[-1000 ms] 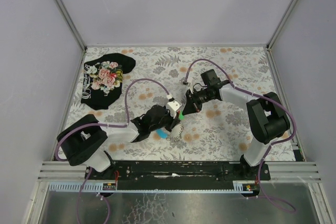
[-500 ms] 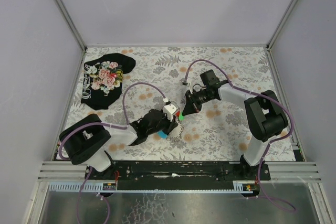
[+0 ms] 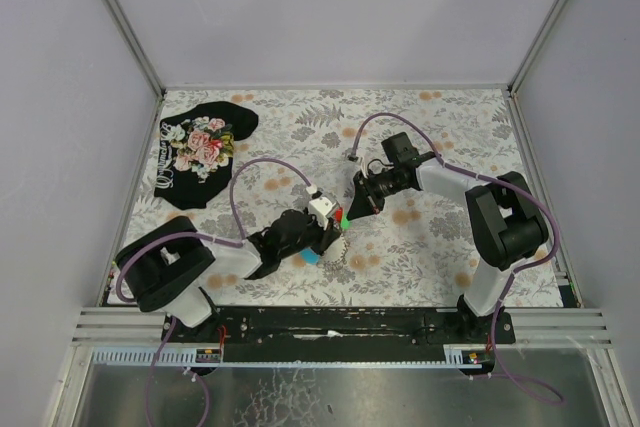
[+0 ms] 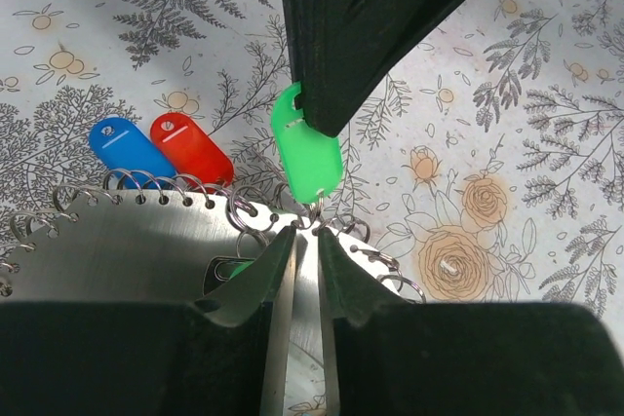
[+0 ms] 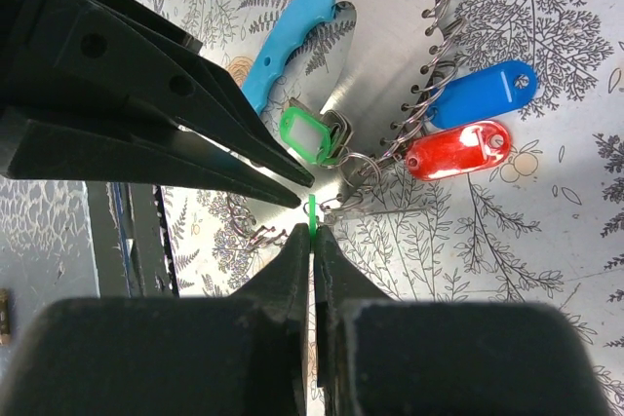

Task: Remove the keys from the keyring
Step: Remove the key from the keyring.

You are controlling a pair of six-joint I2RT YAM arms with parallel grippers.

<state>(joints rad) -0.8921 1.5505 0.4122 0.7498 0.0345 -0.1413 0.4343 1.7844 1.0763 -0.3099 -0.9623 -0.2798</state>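
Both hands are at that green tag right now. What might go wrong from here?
The right hand pinches the green tag only at its top corner, so it may slip out under a pull. The left hand has its fingers slightly apart just at the small ring by the tag; the whole keyring might drag along, shifting the red tag and blue tag. Both hands' tips sit close and might bump.
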